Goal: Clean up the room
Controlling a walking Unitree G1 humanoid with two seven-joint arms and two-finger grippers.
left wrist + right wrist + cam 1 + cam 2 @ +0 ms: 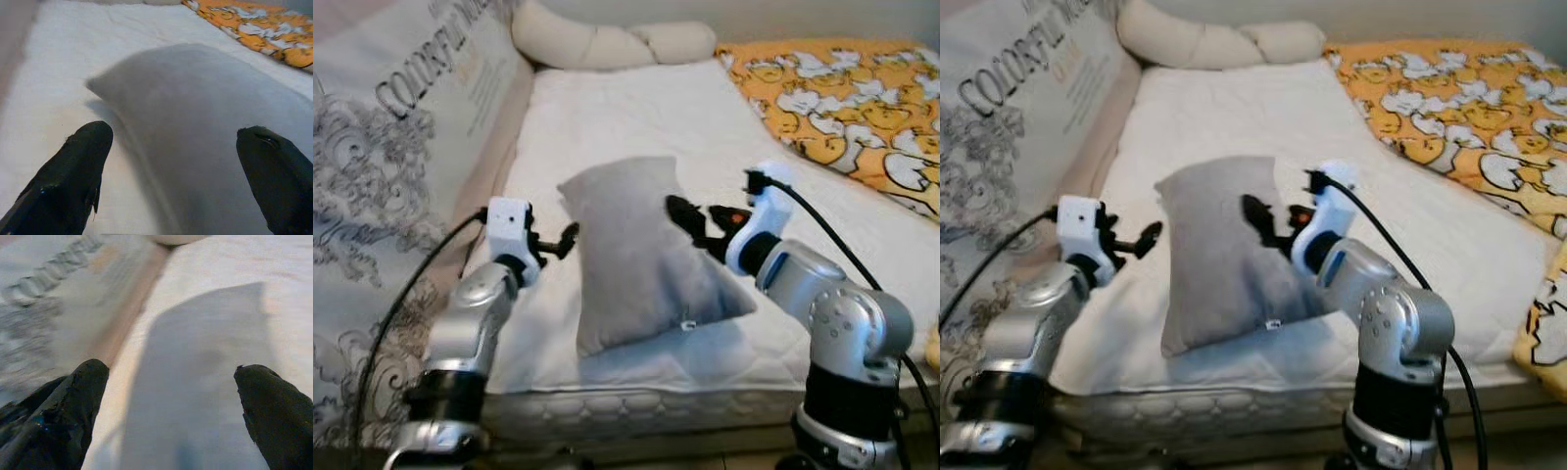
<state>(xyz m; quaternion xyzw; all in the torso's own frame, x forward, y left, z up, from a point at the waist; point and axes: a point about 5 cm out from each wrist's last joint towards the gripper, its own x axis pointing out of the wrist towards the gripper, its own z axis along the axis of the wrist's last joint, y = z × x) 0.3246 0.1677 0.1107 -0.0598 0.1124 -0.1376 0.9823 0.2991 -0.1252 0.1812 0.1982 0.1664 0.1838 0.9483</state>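
Grey pillow lengthwise up the mattress, between wide-open left gripper and right gripper.

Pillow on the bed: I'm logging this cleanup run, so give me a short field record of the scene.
pillow: grey, lying on the white mattress near its front edge
left gripper: open, at the pillow's left side
right gripper: open, over the pillow's right side
grasp: neither is closed on the pillow
blanket: orange, patterned, on the bed's far right
bolster: cream, at the head of the bed
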